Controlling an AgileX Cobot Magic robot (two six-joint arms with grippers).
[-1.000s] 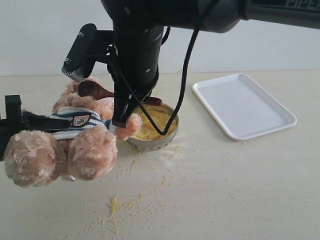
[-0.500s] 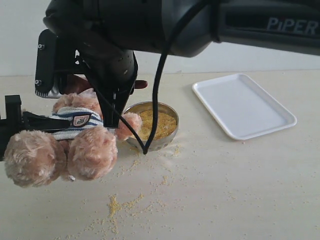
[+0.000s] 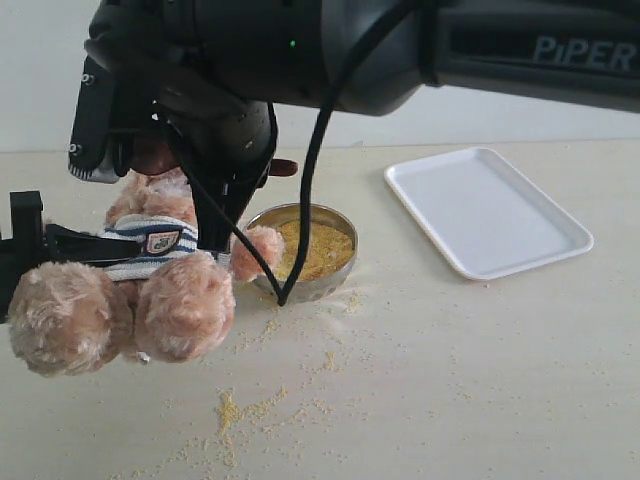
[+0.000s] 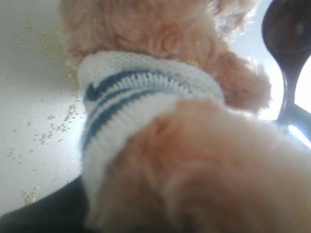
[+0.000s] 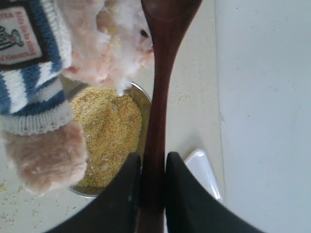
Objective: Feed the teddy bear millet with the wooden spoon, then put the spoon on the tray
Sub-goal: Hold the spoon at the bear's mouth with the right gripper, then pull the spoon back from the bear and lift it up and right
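Note:
The teddy bear point(image 3: 150, 280) lies at the left in its striped shirt point(image 4: 126, 97), feet toward the camera. My left gripper point(image 3: 95, 246) reaches in from the left edge and grips its body at the shirt; the fur hides the jaws in the left wrist view. My right gripper point(image 5: 152, 159) is shut on the handle of the wooden spoon point(image 5: 160, 87). The spoon's bowl point(image 4: 286, 29) is up at the bear's face point(image 5: 121, 39). The handle end point(image 3: 285, 167) and part of the spoon's bowl show outside. The metal bowl of millet point(image 3: 315, 250) sits just right of the bear. The white tray point(image 3: 485, 210) lies at the right.
Loose millet grains point(image 3: 235, 410) are scattered on the tabletop in front of the bear and round the bowl. The big right arm point(image 3: 300, 50) hangs over the bear and bowl and hides the bear's head from the exterior camera.
The right arm has shifted slightly up and to the side above the bear's head, keeping the spoon at the bear's face. The millet bowl is now in fuller view. The left arm and bear stayed put.

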